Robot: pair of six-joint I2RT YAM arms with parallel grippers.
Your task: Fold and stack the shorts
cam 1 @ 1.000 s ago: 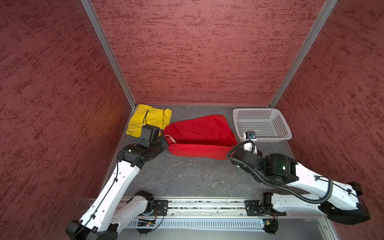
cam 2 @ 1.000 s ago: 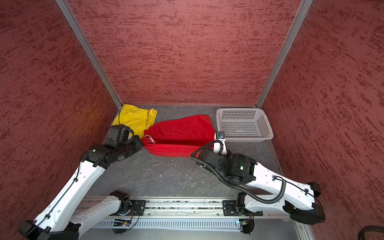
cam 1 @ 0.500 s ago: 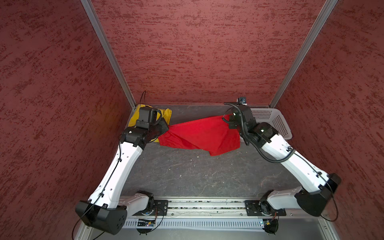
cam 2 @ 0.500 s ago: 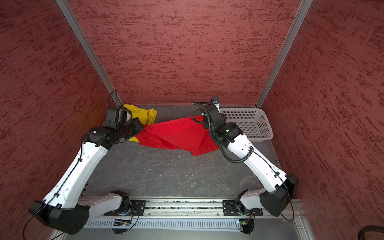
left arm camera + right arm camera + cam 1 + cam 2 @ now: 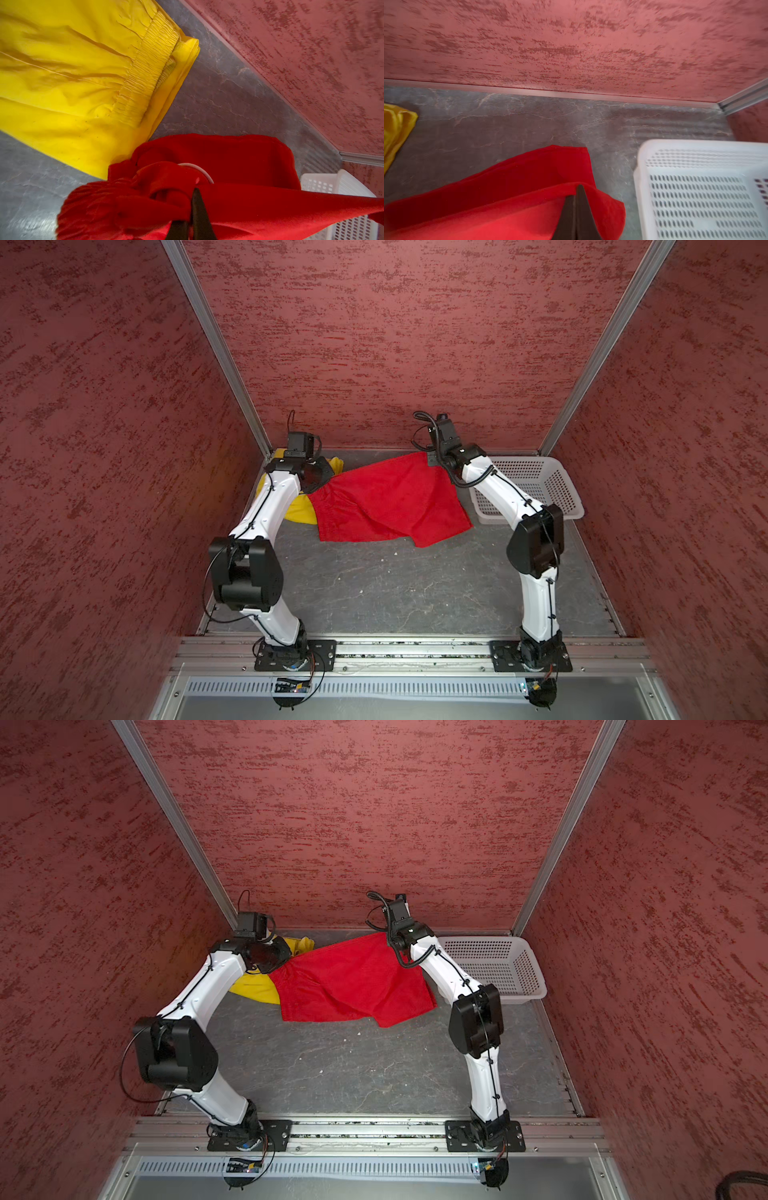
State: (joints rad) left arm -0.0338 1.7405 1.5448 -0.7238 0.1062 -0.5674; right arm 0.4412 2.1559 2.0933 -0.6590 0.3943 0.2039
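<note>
Red shorts [image 5: 386, 497] hang stretched between left tool [image 5: 190, 200] and right tool [image 5: 575, 193], both clenched on them.

Lower centre of frame: right gripper [image 5: 575, 199], dark jaws pressed together, pinching a fold of the red shorts [image 5: 508, 197]. The cloth spreads across lower left. White perforated basket [image 5: 695, 146] lower right, apart from the cloth. Yellow shorts [image 5: 394, 128] at left edge. Grey table [image 5: 529, 120] mid-frame, mottled red wall [image 5: 571, 41] above.
</note>
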